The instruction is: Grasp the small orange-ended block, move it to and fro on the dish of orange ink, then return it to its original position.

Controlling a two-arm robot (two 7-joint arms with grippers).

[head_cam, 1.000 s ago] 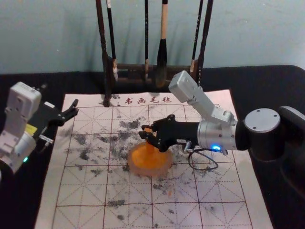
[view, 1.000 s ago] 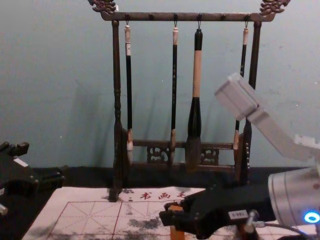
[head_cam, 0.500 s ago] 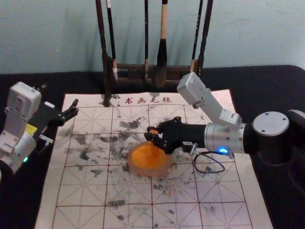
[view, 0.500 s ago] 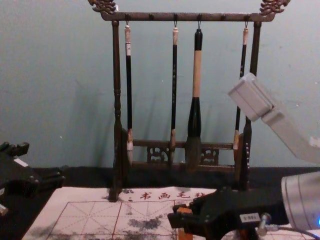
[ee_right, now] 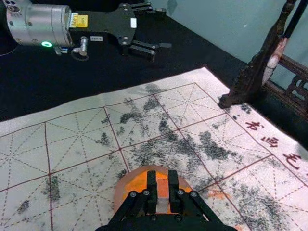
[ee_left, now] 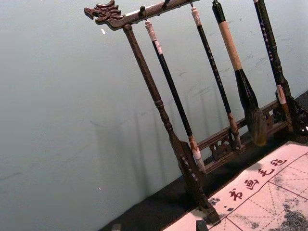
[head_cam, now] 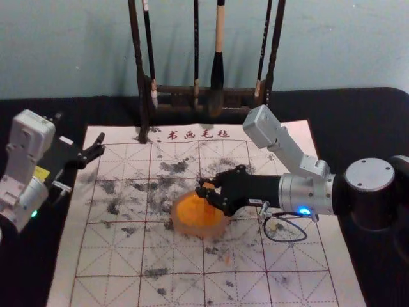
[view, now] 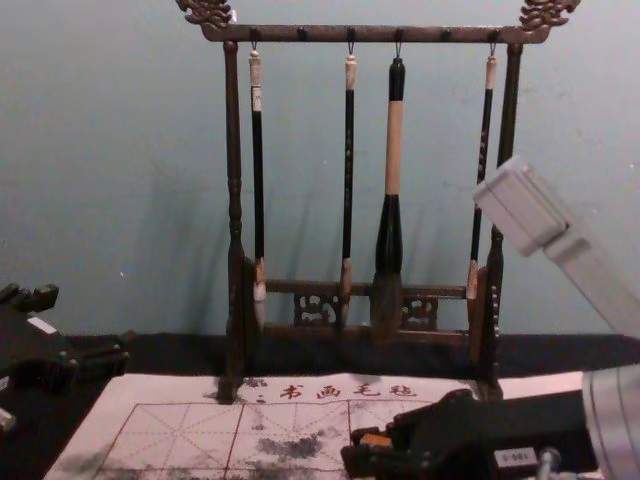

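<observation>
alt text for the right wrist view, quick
The right gripper holds a small orange-ended block at a dish of orange ink on a red-gridded mat with dark smudges. Farther off are the open left gripper and a brush rack's foot.

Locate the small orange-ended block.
The block is held between the right gripper's fingers, low and just right of centre in the chest view; the right wrist view shows the ink dish behind it.

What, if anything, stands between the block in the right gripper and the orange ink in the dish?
Nothing visible: the right gripper holds the block directly over the dish. I can't tell whether it touches the ink.
</observation>
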